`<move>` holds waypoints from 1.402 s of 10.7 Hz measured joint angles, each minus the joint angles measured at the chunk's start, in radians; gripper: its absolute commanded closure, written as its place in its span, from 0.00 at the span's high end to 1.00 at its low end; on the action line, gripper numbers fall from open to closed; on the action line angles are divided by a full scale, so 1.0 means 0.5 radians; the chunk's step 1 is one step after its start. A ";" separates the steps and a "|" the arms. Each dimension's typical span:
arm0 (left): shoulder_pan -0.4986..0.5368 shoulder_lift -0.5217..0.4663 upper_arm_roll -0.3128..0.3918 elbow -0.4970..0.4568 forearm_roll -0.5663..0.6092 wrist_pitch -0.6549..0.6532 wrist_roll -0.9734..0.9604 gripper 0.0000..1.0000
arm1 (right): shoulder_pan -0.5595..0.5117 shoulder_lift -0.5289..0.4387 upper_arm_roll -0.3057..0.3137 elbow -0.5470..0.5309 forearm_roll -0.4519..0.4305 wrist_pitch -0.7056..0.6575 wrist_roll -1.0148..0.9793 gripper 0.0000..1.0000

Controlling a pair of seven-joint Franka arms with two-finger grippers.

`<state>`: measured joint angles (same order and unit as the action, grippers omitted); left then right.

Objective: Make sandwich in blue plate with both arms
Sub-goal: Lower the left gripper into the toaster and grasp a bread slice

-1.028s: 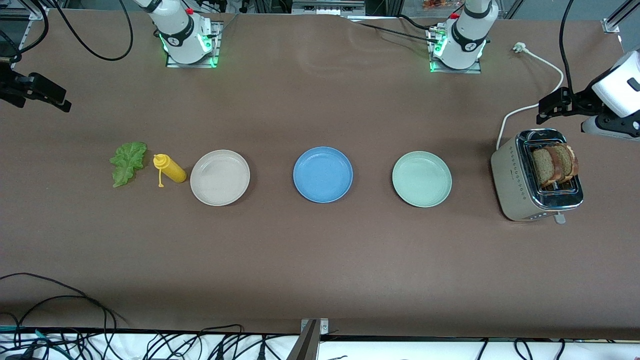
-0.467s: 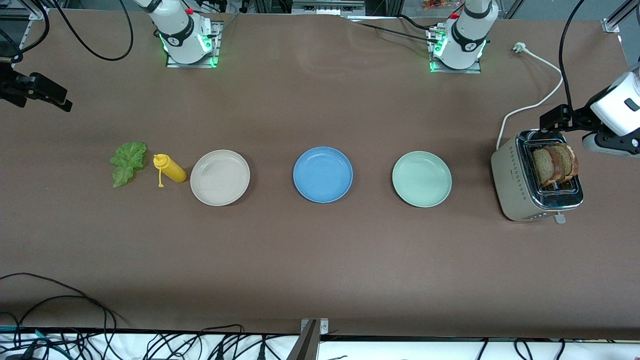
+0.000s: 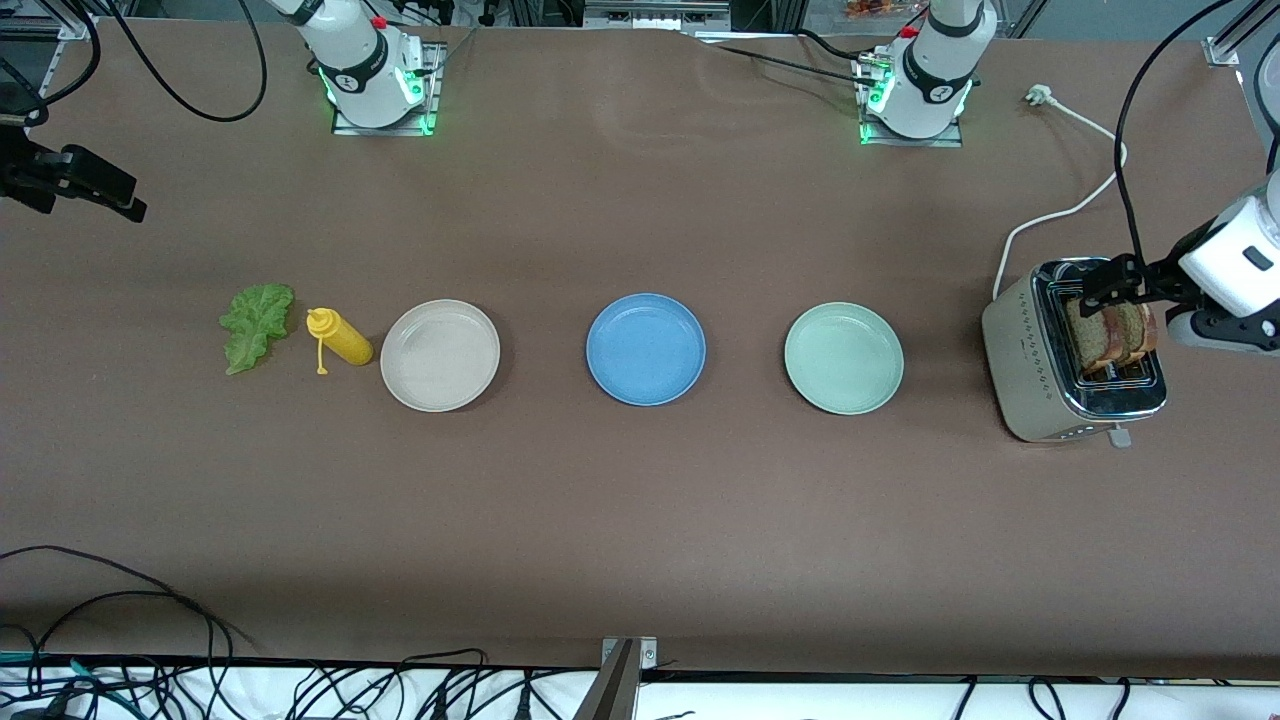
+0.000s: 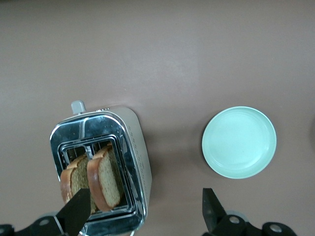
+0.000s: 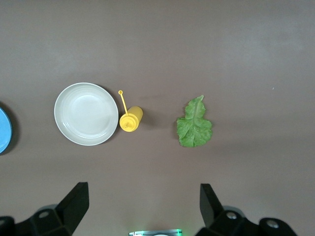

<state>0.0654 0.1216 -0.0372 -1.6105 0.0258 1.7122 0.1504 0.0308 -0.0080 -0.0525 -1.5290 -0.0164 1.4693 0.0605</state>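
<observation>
The blue plate (image 3: 646, 348) lies bare in the middle of the table, its edge also showing in the right wrist view (image 5: 4, 130). Two brown bread slices (image 3: 1108, 335) stand upright in the toaster's slots (image 4: 98, 179). My left gripper (image 3: 1112, 280) hangs open over the toaster and the slices, holding nothing (image 4: 146, 206). A ruffled green lettuce leaf (image 3: 255, 322) lies flat toward the right arm's end of the table (image 5: 195, 125). My right gripper (image 3: 100, 195) waits open and empty above the table near that end (image 5: 142, 201).
A yellow squeeze bottle (image 3: 340, 338) lies between the lettuce and a beige-white plate (image 3: 440, 355). A pale green plate (image 3: 843, 358) sits between the blue plate and the silver toaster (image 3: 1030, 370). The toaster's white cord (image 3: 1070, 210) runs toward the left arm's base. Cables hang along the front edge.
My left gripper has come down from beside the toaster's cord end to over the bread slices. The right arm has hardly moved.
</observation>
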 measured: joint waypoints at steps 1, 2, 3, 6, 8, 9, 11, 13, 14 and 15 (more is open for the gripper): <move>0.000 0.011 0.014 -0.041 0.000 0.074 0.002 1.00 | 0.000 0.000 0.001 0.000 0.000 -0.001 0.000 1.00; 0.001 0.015 0.028 -0.089 0.001 0.152 0.013 1.00 | 0.001 0.001 0.001 0.000 0.000 -0.001 0.000 1.00; 0.002 0.017 0.050 -0.147 0.001 0.240 0.045 1.00 | 0.002 0.004 0.002 0.000 0.000 -0.002 0.000 1.00; 0.006 0.032 0.157 -0.329 -0.009 0.501 0.193 1.00 | 0.015 0.012 0.007 0.000 0.000 -0.003 0.000 1.00; 0.008 0.077 0.218 -0.383 -0.038 0.576 0.272 1.00 | 0.016 0.014 0.007 0.000 0.000 -0.003 0.000 1.00; 0.009 0.106 0.235 -0.393 -0.047 0.589 0.288 0.99 | 0.017 0.015 0.007 0.000 0.000 -0.003 0.000 1.00; 0.008 0.168 0.293 -0.417 -0.139 0.654 0.391 0.98 | 0.027 0.019 0.008 0.000 0.000 -0.003 0.000 1.00; 0.007 0.191 0.350 -0.477 -0.164 0.714 0.461 0.98 | 0.038 0.026 0.008 0.000 0.000 -0.003 0.000 1.00; 0.007 0.191 0.367 -0.500 -0.165 0.720 0.466 0.97 | 0.038 0.026 0.008 0.000 0.000 -0.003 0.000 1.00; 0.007 0.191 0.376 -0.516 -0.165 0.721 0.467 0.95 | 0.038 0.027 0.007 0.000 0.000 -0.003 0.000 1.00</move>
<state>0.0689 0.2173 0.1510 -1.8687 -0.0566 2.0730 0.3841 0.0499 0.0053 -0.0492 -1.5290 -0.0163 1.4678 0.0605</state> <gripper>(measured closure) 0.018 0.000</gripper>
